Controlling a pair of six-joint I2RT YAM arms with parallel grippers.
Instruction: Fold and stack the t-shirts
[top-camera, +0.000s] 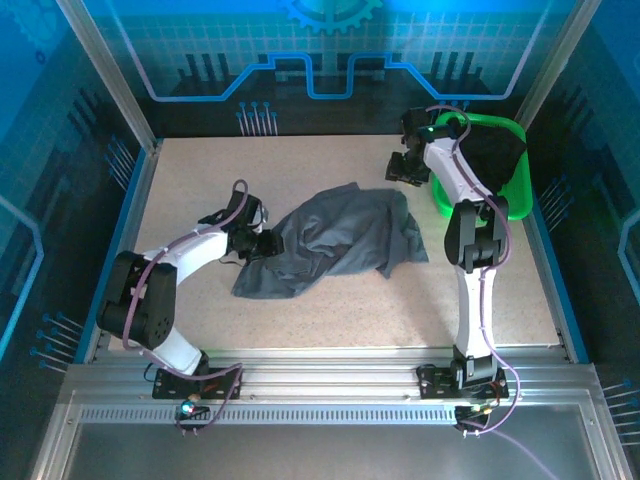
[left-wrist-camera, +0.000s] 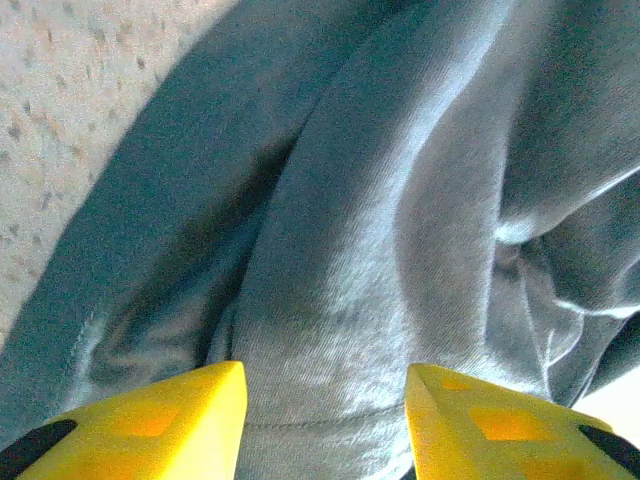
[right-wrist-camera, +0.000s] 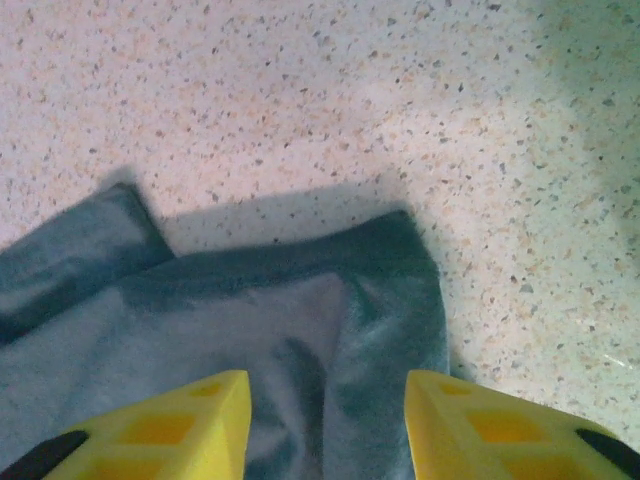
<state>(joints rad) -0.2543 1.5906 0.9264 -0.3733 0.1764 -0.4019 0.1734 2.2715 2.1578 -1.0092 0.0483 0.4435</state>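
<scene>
Your grey t-shirt (top-camera: 335, 245) lies crumpled in the middle of the table (top-camera: 300, 165), bunched and creased rather than spread, so judge the fold as not yet begun: the cloth needs flattening first. The left gripper (top-camera: 265, 245) is down at the shirt's left edge, and in its wrist view a thick ridge of grey cloth runs up between the yellow fingers (left-wrist-camera: 150, 420), with what looks like a stitched hem just in front of them. The fingers stand apart around that ridge, but you cannot tell from here whether they are pinching it or only straddling it. The low approach at an edge makes sense, since a hem gives a firm line to pull the shirt straight. The right gripper (top-camera: 402, 168) hangs above the table beside the shirt's far right corner, jaws apart and empty. Its wrist view looks down on that corner lying flat against the speckled surface, apart from the fingers. It is well placed to take the opposite end so the two arms can stretch the cloth between them. The black t-shirt (top-camera: 495, 150) sits heaped in the green basket (top-camera: 505, 208) at the far right, waiting its turn. Watch that a pinch on a thick fold may catch more than one layer.
</scene>
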